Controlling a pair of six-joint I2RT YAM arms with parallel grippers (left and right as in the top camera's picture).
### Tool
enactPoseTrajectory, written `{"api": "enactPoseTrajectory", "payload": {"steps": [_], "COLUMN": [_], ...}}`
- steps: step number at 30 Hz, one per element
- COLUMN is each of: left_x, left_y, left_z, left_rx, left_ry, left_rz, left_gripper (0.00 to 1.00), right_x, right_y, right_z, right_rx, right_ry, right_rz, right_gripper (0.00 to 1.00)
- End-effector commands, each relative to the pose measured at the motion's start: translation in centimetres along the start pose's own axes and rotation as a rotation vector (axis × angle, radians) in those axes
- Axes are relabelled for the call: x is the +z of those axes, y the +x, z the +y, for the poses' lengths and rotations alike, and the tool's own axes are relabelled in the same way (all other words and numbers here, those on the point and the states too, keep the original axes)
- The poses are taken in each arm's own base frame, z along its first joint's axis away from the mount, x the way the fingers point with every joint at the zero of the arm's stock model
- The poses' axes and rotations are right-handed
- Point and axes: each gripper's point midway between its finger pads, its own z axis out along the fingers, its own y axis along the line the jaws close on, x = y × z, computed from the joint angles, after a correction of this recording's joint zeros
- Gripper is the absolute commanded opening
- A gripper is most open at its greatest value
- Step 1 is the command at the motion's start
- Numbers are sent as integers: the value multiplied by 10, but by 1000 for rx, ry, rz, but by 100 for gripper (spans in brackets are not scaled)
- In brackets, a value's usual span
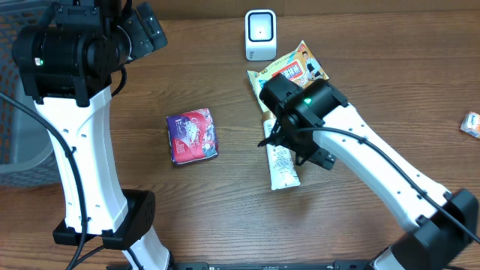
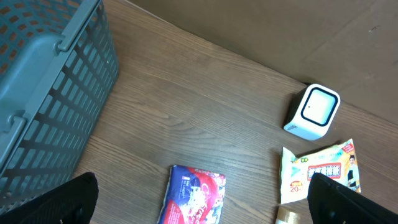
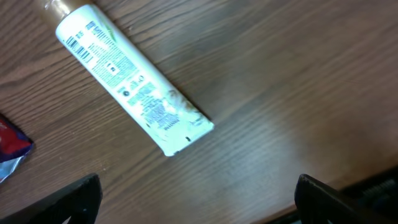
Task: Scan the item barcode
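Note:
A white barcode scanner (image 1: 259, 34) stands upright at the back of the table, also in the left wrist view (image 2: 313, 111). A red and blue packet (image 1: 192, 136) lies flat mid-table, below my left gripper (image 2: 202, 208), which is raised high and open. A white tube (image 1: 282, 166) lies under my right gripper (image 1: 294, 148). In the right wrist view the tube (image 3: 134, 84) shows a barcode (image 3: 74, 42) near its cap end. The right gripper (image 3: 199, 199) is open above the tube, holding nothing. A yellow and white snack packet (image 1: 292, 71) lies by the scanner.
A grey-blue mesh basket (image 1: 15, 142) stands at the table's left edge, large in the left wrist view (image 2: 43, 81). A small orange item (image 1: 471, 124) lies at the far right edge. The left arm's white column (image 1: 82, 172) rises at front left.

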Motion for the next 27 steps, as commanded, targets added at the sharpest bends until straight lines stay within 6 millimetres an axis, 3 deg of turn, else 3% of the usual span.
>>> {"api": "enactPoseTrajectory", "payload": {"steps": [1,7,10,12,14,16,18,21,23,24,27], "left_x": [2,2,2,2,2,2,2,2,2,2,2], "left_y": [0,0,0,0,0,0,0,0,0,0,0], "left_z": [-2,-2,-2,-2,-2,-2,-2,-2,-2,-2,-2], "left_rx": [2,2,2,2,2,2,2,2,2,2,2], "left_ry": [0,0,0,0,0,0,0,0,0,0,0], "left_rz": [3,3,3,3,2,3,3,3,3,3,3], "left_gripper": [100,100,99,100,99,100,100,100,100,100,100], "right_x": [-52,-115,-155,-163,-152,-130,-109,-78,-60,-51,-32], "right_y": [-4,-4,-24,-29,-24,-15,-13,-23,-24,-20,-1], "right_z": [-34,-101,-144,-158,-163,-156,-141,-104,-69,-43,12], "right_rx": [93,152,413,577,751,856,793,417,124,-63,-408], "right_ry": [-92,-229,-378,-448,-477,-461,-423,-348,-346,-375,-478], "right_rz": [-123,-290,-497,-539,-493,-405,-385,-443,-444,-422,-335], "right_gripper": [100,100,100,100,100,100,100,100,100,100,100]}}
